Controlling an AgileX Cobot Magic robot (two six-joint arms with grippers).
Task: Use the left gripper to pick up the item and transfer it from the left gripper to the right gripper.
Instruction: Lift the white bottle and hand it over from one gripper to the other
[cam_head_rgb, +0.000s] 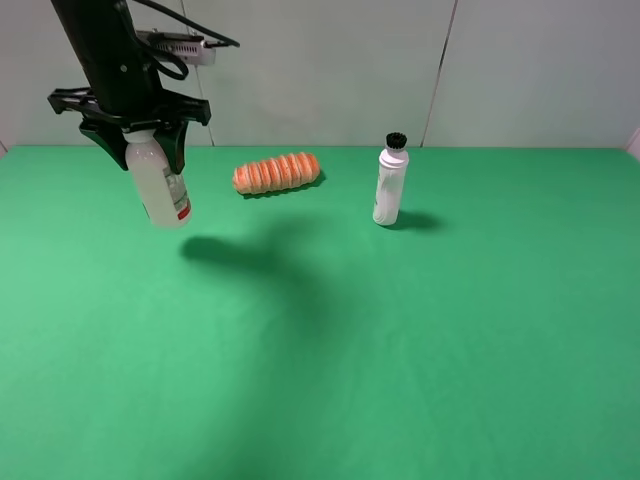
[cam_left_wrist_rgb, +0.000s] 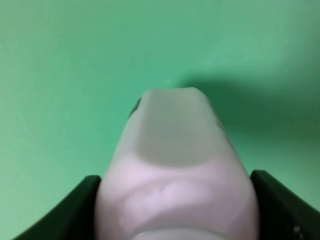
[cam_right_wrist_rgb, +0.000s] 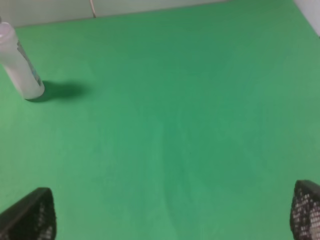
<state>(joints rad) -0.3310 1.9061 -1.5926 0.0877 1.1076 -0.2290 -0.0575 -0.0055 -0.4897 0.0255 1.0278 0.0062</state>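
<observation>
The pickup is done, with the left gripper (cam_head_rgb: 152, 150) holding its jaws clamped on the upper end of the white bottle (cam_head_rgb: 162, 192), which hangs clear above the table (cam_head_rgb: 400, 350), and the handover is left, the right gripper (cam_right_wrist_rgb: 172, 217) having its jaws wide apart and empty.

The table (cam_head_rgb: 400, 350) has a matt green cloth-like cover. The item (cam_head_rgb: 160, 192) is smooth, faintly glossy white plastic. The left pincer (cam_head_rgb: 143, 140) looks matt black plastic.

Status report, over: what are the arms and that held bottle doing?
Left gripper shut on bottle, aloft. Right gripper open, empty. Nearby on table, roll and black-capped bottle, not in the way.
</observation>
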